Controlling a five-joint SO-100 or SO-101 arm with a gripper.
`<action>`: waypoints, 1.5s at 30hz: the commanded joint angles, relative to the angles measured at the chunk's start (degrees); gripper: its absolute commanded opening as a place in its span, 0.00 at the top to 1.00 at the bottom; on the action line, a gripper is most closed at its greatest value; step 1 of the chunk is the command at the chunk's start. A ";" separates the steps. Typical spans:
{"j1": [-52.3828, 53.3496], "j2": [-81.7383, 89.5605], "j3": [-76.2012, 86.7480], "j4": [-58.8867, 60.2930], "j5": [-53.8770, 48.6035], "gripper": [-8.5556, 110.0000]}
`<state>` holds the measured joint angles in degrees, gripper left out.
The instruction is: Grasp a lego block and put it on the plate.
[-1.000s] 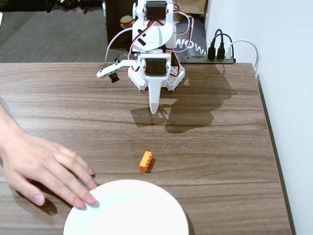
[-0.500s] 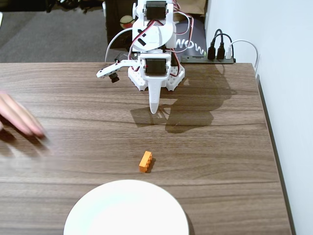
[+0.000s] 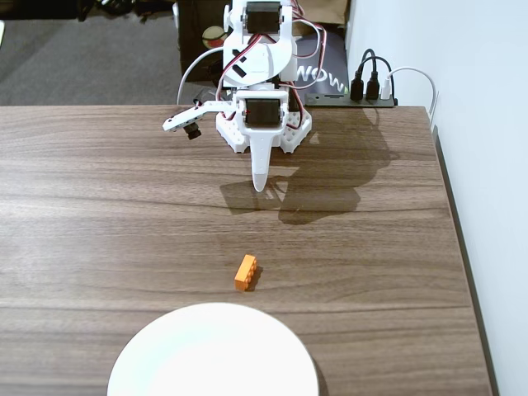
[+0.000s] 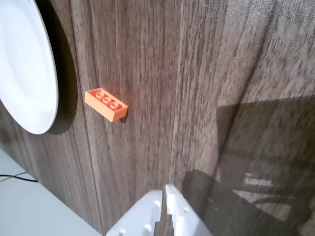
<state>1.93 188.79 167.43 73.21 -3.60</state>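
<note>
Nothing of the task is done yet; the plate [image 3: 213, 351] sits bare at the near edge of the surface [image 3: 99, 214]; the lego block [image 3: 245, 272] lies just beyond the plate's rim, untouched; farther back, well apart from the plate, my fingers [image 3: 261, 185] hang together, empty; reach, grasp, carry remain.

Glossy plate [image 3: 213, 351], wood-grain table [image 3: 371, 256], plastic block [image 3: 245, 273]

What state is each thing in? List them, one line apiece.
lego block: lying on its side on the table, ungrasped, apart from the plate.
plate: empty, flat on the table.
gripper: fingertips nearly together, holding nothing, short of the block.
table: bare wood around the block.
</note>
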 commanded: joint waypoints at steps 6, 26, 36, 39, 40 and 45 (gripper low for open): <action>-0.09 -0.18 -0.09 -0.53 0.00 0.92; -0.53 -0.18 -0.09 -0.53 -0.35 0.92; 0.00 -0.18 -0.09 -0.53 -0.09 0.92; 1.23 -1.05 -0.18 -1.23 -2.46 0.92; 1.58 -1.85 -0.18 -2.37 -4.66 0.92; 5.19 -10.20 -4.83 -6.86 -10.20 0.92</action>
<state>6.50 182.55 166.29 68.55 -10.20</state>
